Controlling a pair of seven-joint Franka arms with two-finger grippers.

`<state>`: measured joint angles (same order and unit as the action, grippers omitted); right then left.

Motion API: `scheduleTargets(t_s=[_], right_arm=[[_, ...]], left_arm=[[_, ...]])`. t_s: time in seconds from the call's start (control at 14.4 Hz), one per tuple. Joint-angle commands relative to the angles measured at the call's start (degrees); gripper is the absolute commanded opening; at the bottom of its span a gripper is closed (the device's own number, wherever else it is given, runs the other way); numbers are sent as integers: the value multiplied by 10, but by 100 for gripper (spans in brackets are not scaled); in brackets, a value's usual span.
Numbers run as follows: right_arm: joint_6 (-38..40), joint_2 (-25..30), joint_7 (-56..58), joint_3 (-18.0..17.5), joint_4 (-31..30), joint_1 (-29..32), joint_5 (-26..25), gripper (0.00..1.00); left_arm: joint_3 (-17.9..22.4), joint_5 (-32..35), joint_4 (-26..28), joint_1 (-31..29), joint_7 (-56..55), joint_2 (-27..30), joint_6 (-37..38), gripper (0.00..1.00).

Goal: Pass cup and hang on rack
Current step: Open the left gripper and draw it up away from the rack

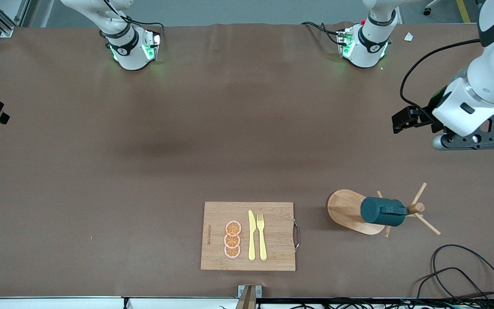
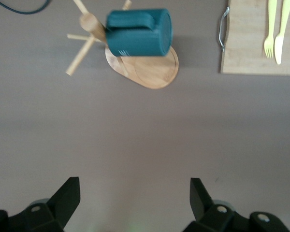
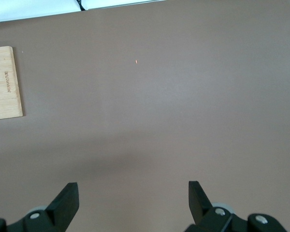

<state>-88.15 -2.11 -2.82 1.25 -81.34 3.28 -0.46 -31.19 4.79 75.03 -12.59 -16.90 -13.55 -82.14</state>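
Cup (image 1: 383, 211) hangs sideways on the rack (image 1: 350, 210), apart from the empty, wide-open left gripper (image 2: 134, 199) over bare table; right gripper (image 3: 133, 202) waits, spread and empty.

the cup (image 1: 383, 211), a small dark teal cylindrical mug with a matching side handle, hung on its side from a peg of the rack (image 1: 350, 210), its handle toward the central post and its closed bottom turned toward the cutting board. the rack, a light wooden mug tree with an oval flat base, a central post and several thin angled pegs, stood upright on the table toward the left arm's end, in the part nearer the front camera.
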Motion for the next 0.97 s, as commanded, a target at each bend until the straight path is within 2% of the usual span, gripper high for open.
scheduleTargets(t_s=[0.0, 0.07, 0.28, 0.62, 0.9], right_arm=[[7, 0, 1, -10, 5, 12, -7, 100], [7, 0, 1, -10, 5, 12, -7, 100], [7, 0, 1, -10, 5, 12, -7, 100], [7, 0, 1, -10, 5, 12, -7, 100], [7, 0, 1, -10, 5, 12, -7, 100]], left_arm=[[2, 12, 1, 24, 16, 16, 29, 100], [31, 13, 3, 44, 37, 34, 33, 100], [155, 9, 14, 152, 117, 76, 32, 100], [215, 7, 56, 189, 137, 114, 25, 100], [255, -20, 118, 185, 137, 156, 4, 100]])
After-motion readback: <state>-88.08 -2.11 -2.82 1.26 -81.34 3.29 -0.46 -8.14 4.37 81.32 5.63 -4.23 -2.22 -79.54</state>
